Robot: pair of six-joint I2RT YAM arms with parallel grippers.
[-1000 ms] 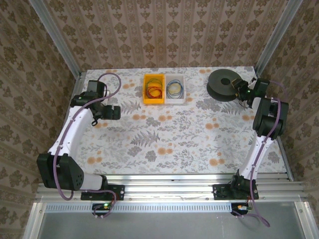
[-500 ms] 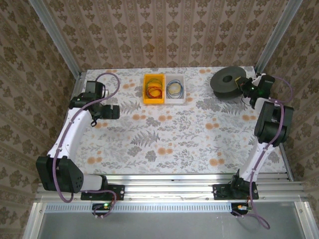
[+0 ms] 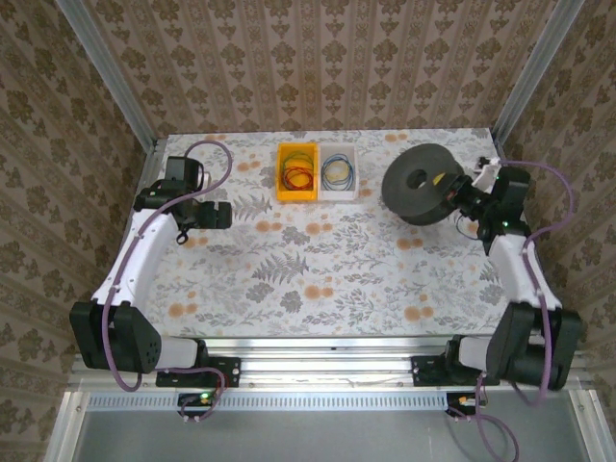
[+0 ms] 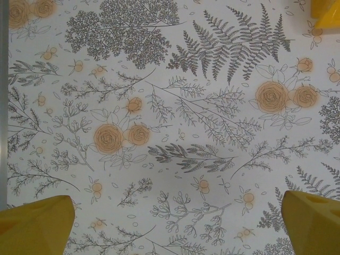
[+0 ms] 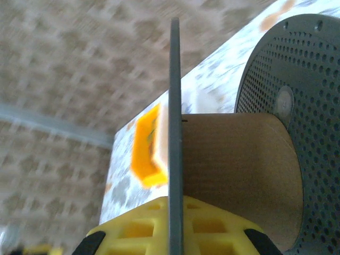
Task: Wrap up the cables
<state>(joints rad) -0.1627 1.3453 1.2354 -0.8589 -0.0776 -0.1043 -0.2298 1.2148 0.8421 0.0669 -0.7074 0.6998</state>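
Spool clamped in my right gripper, cables coiled in their bins at the far edge.

From above, the table (image 3: 327, 279) lies bare through the middle and along the near rail. The blue cable (image 3: 338, 172) sits in the white bin (image 3: 339, 196), and red and orange cables (image 3: 298, 176) sit in the yellow bin (image 3: 297, 197). My right gripper (image 3: 460, 192) holds the tilted black spool (image 3: 416, 185) near the right edge, and my left gripper (image 3: 217, 216) hangs at far left. At my left wrist, the fingers (image 4: 34, 220) stand wide apart over bare cloth. At my right wrist, the spool's flange (image 5: 175, 106) is edge-on and nipped between the pads; the background is blurred.
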